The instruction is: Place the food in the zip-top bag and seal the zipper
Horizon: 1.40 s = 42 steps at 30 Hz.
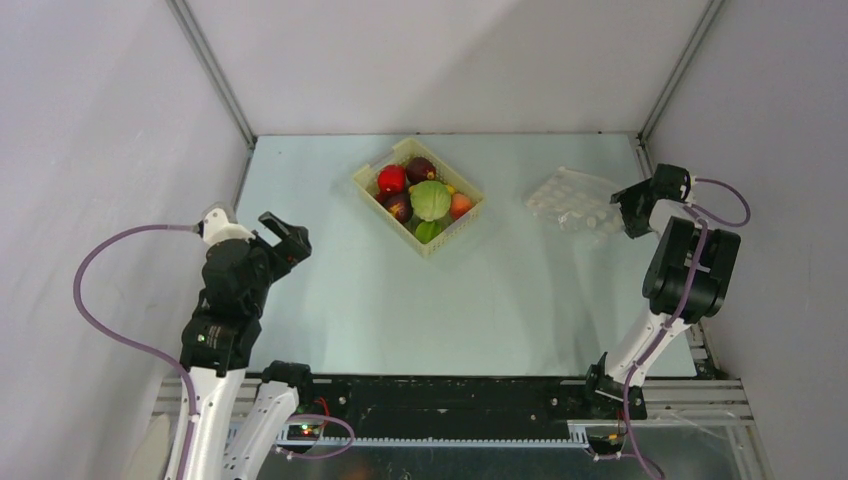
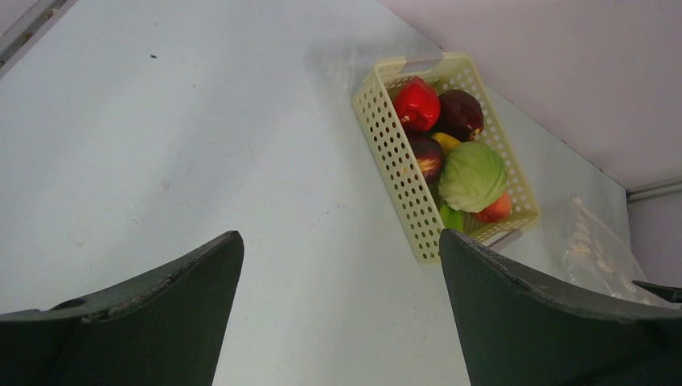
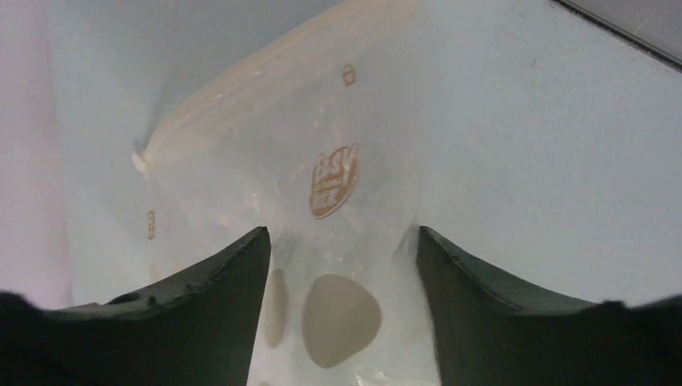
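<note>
The food [image 1: 430, 200], red, dark purple, green and orange toy pieces, lies piled in a pale yellow latticed basket [image 1: 395, 225] at the table's back middle; the left wrist view shows the food [image 2: 472, 177] too. The clear zip-top bag [image 1: 575, 203] with white dots lies flat at the back right. My right gripper [image 1: 632, 210] is down on its right edge. In the right wrist view the bag [image 3: 265, 161] bulges up between the parted fingers of the gripper [image 3: 342, 231], and the zipper [image 3: 265, 68] runs along the far edge. My left gripper [image 1: 285, 238] hovers open at the left, holding nothing.
The basket [image 2: 398, 173] stands diagonally, a short way ahead and right of the left gripper [image 2: 339, 235]. The bag [image 2: 595, 253] lies beyond it. Grey enclosure walls stand close at the left, right and back. The right arm's elbow rises near the right wall.
</note>
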{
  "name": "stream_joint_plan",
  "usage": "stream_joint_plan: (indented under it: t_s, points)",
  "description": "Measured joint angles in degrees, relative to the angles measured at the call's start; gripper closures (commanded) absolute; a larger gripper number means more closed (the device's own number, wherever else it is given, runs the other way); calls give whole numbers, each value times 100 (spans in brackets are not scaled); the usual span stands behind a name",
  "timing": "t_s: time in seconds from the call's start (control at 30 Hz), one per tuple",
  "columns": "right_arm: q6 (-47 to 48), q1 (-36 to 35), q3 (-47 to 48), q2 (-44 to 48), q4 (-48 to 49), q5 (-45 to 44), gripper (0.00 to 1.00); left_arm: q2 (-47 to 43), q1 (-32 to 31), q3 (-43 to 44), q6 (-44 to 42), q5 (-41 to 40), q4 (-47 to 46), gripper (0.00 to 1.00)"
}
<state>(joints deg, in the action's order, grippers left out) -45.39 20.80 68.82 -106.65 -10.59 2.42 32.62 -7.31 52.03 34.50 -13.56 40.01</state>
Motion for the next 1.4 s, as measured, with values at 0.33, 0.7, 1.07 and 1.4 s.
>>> stream_joint_plan:
  t_s: [0.33,0.7,1.07,1.4]
  points:
    - [50,-11,2,92,48,4,100,-31,0,-63,0,28,103,2]
    - [1613,-1204,-264,2463,-280,-660,99,-223,0,-328,72,492,129,2]
    - [4492,-3790,-2310,5119,365,-205,100,-188,-20,-549,293,1443,79,2]
    - [6096,-4435,-2629,6214,345,2575,100,321,-605,-739,389,2632,-732,2]
